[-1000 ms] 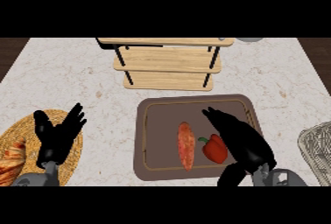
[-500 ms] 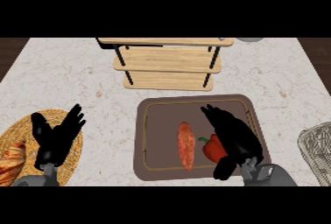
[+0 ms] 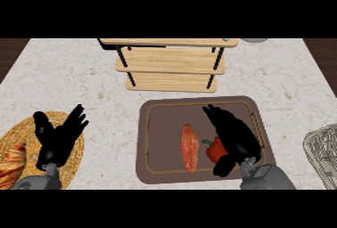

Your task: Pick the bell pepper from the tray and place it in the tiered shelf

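Note:
A red bell pepper (image 3: 215, 152) with a green stem lies on the dark brown tray (image 3: 158, 171), right of a long orange-red vegetable (image 3: 189, 147). My right hand (image 3: 233, 136) lies over the pepper's right side, fingers straight and pointing up the tray, thumb (image 3: 223, 167) just below the pepper, hiding part of it. The wooden tiered shelf (image 3: 172, 64) stands at the back of the counter, its levels bare. My left hand (image 3: 58, 136) rests open at the lower left, fingers up, over a woven mat.
A round woven mat (image 3: 16, 138) with baked goods (image 3: 12, 162) sits at the left edge. A pale wire basket (image 3: 324, 153) shows at the right edge. A grey round object (image 3: 253, 40) sits behind the shelf. Marble counter (image 3: 79, 84) lies between tray and shelf.
My right hand has slid up and left onto the pepper, its thumb coming in under it. The left hand and the pepper have barely moved.

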Controlling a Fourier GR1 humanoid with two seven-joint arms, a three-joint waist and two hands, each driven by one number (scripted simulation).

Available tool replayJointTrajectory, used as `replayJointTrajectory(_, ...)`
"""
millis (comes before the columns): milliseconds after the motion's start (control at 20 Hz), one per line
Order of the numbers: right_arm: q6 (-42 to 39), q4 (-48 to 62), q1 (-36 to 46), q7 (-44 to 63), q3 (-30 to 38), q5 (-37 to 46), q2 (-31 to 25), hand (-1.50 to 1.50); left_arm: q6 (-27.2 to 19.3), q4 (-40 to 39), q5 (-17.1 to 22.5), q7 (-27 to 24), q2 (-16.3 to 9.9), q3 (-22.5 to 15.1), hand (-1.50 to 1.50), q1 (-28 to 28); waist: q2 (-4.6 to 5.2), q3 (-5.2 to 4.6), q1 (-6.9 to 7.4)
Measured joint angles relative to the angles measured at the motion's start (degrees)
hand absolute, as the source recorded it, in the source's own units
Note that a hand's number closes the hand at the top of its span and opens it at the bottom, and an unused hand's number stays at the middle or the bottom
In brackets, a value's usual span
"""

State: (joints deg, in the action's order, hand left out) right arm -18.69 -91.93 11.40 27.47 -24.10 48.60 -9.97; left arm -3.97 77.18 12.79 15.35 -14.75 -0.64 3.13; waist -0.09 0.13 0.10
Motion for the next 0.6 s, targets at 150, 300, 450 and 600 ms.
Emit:
replayJointTrajectory(150, 1.46, 4.26, 1.39, -3.19, 1.33, 1.14, 1.04, -1.50, 1.04, 0.30, -0.43, 0.02, 0.08, 0.75, 0.00, -0.32, -0.04, -0.01, 0.06)
replayJointTrajectory(300, 2.62, 7.60, 1.77, -5.76, 1.61, 2.17, 2.38, 1.50, 1.54, 0.46, -0.82, 0.96, 0.46, 1.24, 0.00, 0.01, -0.11, -0.05, 0.07)
replayJointTrajectory(450, -0.81, 10.36, 3.67, -8.27, -0.87, 3.35, 1.01, 1.50, 1.64, -0.05, -1.21, 0.36, 0.78, 1.21, 0.00, 0.19, -0.34, -0.31, 0.43)
replayJointTrajectory(600, -2.26, 10.04, 3.61, -11.32, -1.76, 3.68, -0.04, 1.50, 1.86, 0.42, -1.26, 0.05, 0.90, 1.71, 0.00, -0.59, -0.48, -0.31, 0.26)
